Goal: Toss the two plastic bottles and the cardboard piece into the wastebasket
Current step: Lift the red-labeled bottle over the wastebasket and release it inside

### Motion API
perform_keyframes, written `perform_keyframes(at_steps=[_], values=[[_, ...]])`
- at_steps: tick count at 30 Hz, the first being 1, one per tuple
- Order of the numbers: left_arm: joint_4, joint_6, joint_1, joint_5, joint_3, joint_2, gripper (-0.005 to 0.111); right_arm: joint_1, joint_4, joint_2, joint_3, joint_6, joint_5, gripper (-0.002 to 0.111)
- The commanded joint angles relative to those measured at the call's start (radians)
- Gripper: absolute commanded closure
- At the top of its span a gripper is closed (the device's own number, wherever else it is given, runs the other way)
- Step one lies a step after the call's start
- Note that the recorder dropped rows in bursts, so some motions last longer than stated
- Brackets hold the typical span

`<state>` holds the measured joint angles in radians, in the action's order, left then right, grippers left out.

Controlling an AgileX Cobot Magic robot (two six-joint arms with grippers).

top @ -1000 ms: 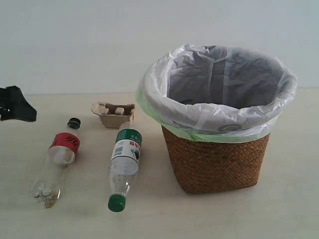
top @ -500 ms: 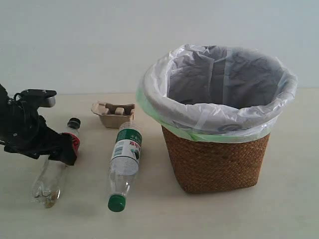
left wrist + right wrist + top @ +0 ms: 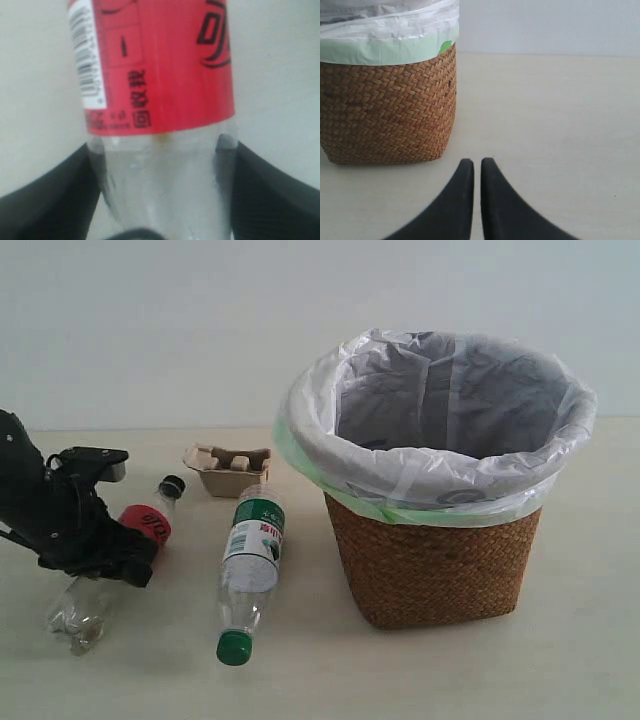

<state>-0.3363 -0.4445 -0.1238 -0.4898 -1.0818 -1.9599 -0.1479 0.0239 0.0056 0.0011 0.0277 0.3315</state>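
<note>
Tabletop (image 3: 450,680) — pale cream, matte, even in tone. It fills the lower part of the exterior view and runs out of frame at the left, the right and the near side. Soft, diffuse shadows lie on it here and there.

Wall (image 3: 150,320) — plain pale grey-white, takes up the upper part of the same view. It meets the tabletop in a straight, level line at the far side.

Right wrist view: the same two surfaces, cream tabletop (image 3: 560,130) below and pale wall (image 3: 545,25) above, with the line between them slightly soft.

Left wrist view: mostly the red-labelled bottle, with the tabletop (image 3: 35,100) a pale blur at both edges of the picture, too out of focus for detail.
</note>
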Motion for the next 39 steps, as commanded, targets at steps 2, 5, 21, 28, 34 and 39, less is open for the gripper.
perform_keyframes(at_steps=[2, 5, 21, 28, 34, 39], values=[[0.020, 0.012, -0.005, -0.031, -0.014, 0.006, 0.103, -0.001, 0.008, -0.006, -0.001, -0.005, -0.009, 0.106], [0.064, 0.057, -0.005, -0.080, -0.043, 0.047, 0.103, -0.001, 0.008, -0.006, -0.001, -0.005, -0.009, 0.106], [0.723, 0.539, -0.009, -0.543, -0.587, 0.333, 0.103, -0.001, 0.008, -0.006, -0.001, -0.005, -0.009, 0.106], [0.559, 0.430, -0.016, -0.600, -0.608, 0.272, 0.103, -0.001, 0.008, -0.006, -0.001, -0.005, -0.009, 0.106], [-0.430, -0.184, -0.166, -0.502, -0.668, 0.230, 0.086, -0.001, 0.008, -0.006, -0.001, -0.005, -0.009, 0.106], [-0.462, -0.262, -0.316, -0.392, -0.785, 0.226, -0.002, -0.001, 0.008, -0.006, -0.001, -0.005, -0.009, 0.106]])
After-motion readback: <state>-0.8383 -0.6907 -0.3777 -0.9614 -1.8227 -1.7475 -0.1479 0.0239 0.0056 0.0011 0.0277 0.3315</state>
